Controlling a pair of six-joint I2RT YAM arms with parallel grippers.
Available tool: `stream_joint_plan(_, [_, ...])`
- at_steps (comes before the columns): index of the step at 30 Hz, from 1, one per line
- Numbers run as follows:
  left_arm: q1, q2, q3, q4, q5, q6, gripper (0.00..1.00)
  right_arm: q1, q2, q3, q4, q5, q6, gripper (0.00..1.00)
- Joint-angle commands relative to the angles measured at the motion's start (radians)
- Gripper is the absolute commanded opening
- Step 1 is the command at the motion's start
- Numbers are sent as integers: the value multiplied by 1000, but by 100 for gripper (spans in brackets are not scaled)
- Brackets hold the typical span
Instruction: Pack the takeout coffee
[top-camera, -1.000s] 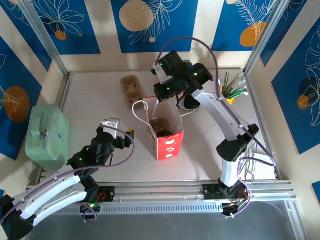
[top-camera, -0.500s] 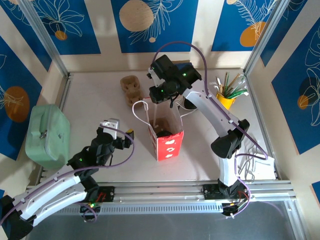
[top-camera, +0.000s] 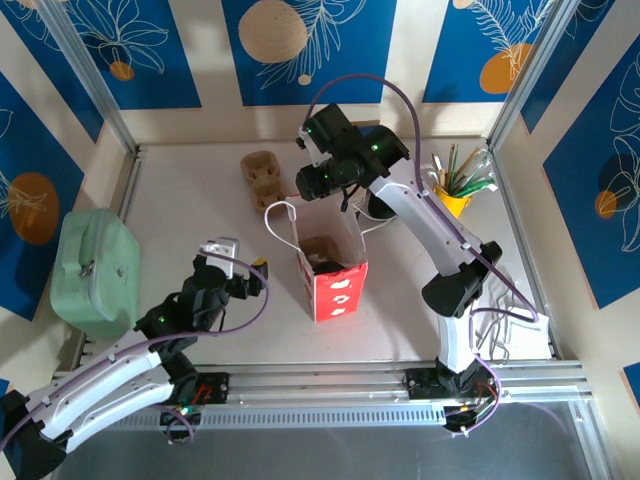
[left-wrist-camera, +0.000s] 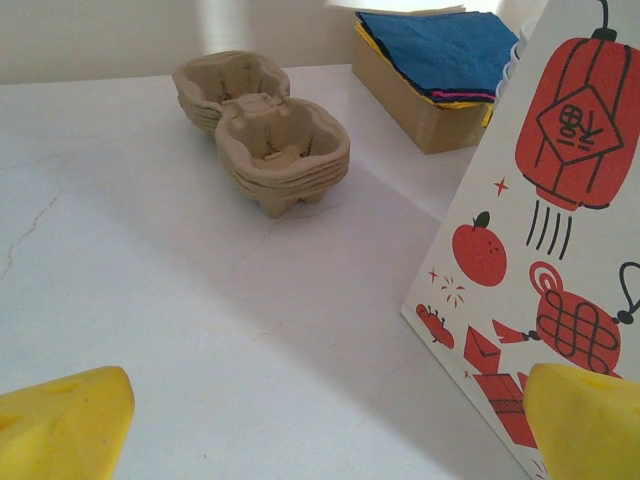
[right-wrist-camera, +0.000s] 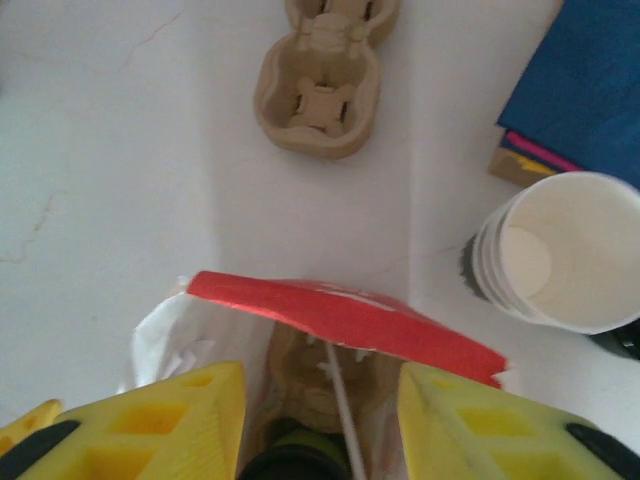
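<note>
The right gripper is hanging over the far rim of the red paper bag, midway between the table's left and right edges. It has shifted left since a second ago. Its jaws, clenched then, are now spreading apart, released and gripping nothing. The takeout coffee is sitting deep inside the bag on a cardboard carrier, below the fingers. The left gripper is staying wide open beside the bag's left side, unmoved.

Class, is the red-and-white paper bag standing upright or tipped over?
Upright: the paper bag stands on its base, mouth facing up.
</note>
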Motion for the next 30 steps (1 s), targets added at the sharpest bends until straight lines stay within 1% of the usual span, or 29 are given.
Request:
stream_joint_plan(1, [-8, -8, 2, -4, -20, -9, 100, 4, -52, 33, 11, 151, -27, 50])
stream_joint_plan(4, [-7, -10, 1, -7, -23, -9, 100, -5, -60, 35, 42, 239, -46, 56])
stream_joint_plan(8, [-8, -13, 4, -17, -29, -12, 100, -40, -69, 38, 96, 288, -82, 60])
stream_joint_plan(11, [-8, -16, 6, -24, -35, -12, 100, -96, -73, 35, 147, 274, -102, 60])
stream_joint_plan(15, [-8, -20, 13, -32, -39, -10, 100, -198, -47, 38, 207, 226, -113, 59])
stream_joint_plan(19, [-8, -22, 18, -38, -41, -7, 100, -290, 32, 127, 186, 180, -115, 59])
stream_joint_plan(22, [-8, -23, 19, -42, -49, -7, 100, -347, 94, 171, 191, 85, -154, 60])
stream_joint_plan(27, [-8, -32, 31, -57, -72, -4, 100, -411, 220, 242, 190, 93, -152, 60])
stream_joint_plan(30, [-8, -40, 34, -60, -75, 2, 100, -432, 285, 250, 213, 122, -157, 62])
